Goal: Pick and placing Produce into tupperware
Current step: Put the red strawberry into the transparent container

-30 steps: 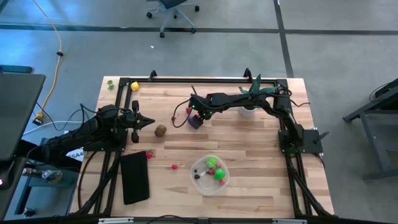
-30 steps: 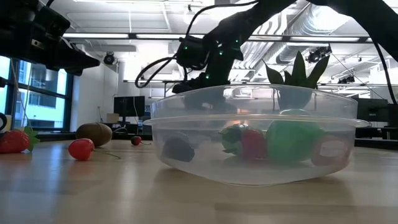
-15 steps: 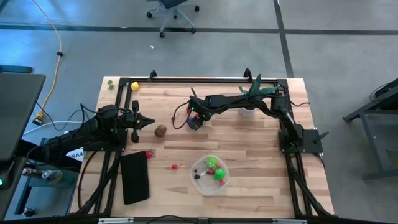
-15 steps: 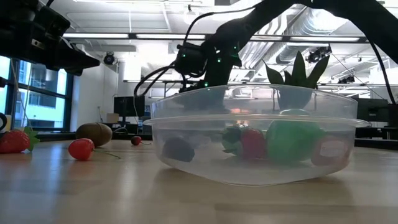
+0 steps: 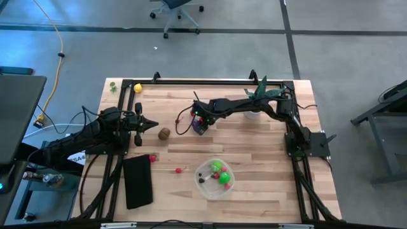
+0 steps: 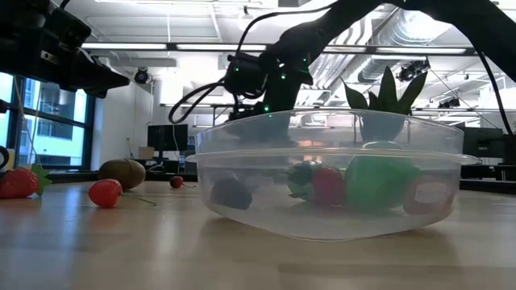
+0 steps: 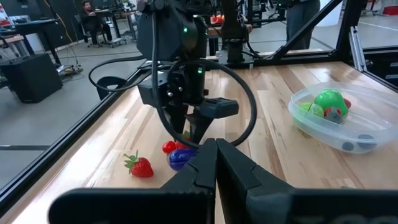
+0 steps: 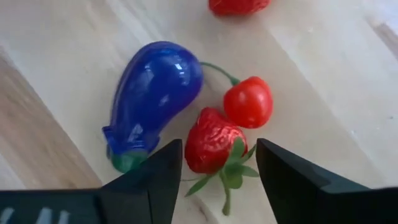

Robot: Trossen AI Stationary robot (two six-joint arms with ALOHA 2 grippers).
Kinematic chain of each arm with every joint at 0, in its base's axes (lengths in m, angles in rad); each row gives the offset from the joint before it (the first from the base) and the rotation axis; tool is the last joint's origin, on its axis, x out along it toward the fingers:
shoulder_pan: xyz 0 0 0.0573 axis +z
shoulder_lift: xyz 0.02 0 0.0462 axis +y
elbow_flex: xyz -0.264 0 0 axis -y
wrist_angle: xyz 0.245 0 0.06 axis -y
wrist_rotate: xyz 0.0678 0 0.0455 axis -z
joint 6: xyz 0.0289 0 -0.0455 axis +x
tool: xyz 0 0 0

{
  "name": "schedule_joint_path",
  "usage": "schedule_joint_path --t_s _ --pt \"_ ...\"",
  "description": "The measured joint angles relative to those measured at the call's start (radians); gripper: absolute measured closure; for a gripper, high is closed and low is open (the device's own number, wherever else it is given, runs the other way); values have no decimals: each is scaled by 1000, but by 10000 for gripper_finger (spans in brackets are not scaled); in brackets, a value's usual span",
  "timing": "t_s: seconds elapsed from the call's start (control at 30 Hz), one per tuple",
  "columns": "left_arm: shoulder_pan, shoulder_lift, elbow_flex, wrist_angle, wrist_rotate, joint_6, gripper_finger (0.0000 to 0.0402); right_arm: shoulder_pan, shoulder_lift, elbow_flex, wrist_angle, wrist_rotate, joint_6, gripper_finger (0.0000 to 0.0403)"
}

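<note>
We see right gripper (image 8: 214,165) lowered since a second ago, fingers spread but narrowing astride small red toy strawberry (image 8: 210,141) beside blue-purple eggplant (image 8: 152,93). Grasp imminent. Clear round plastic tupperware (image 5: 215,178) well apart. Left gripper (image 5: 150,126) pressed shut, waiting.

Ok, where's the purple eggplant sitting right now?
The purple eggplant lies on the table's far middle, under the right gripper, beside a strawberry and a cherry; the high view shows it.

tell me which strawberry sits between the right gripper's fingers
The strawberry lying beside the blue eggplant and cherry, framed by the right gripper. Another strawberry lies apart, off to the side.
</note>
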Motion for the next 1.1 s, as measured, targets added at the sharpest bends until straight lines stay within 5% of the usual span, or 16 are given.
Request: schedule_joint_path --t_s 0.47,1.1 --pt "0 0 0 0 0 0 401 5 0 0 3 -22 -11 260" --pt "0 0 0 0 0 0 401 5 -1 0 63 5 9 190"
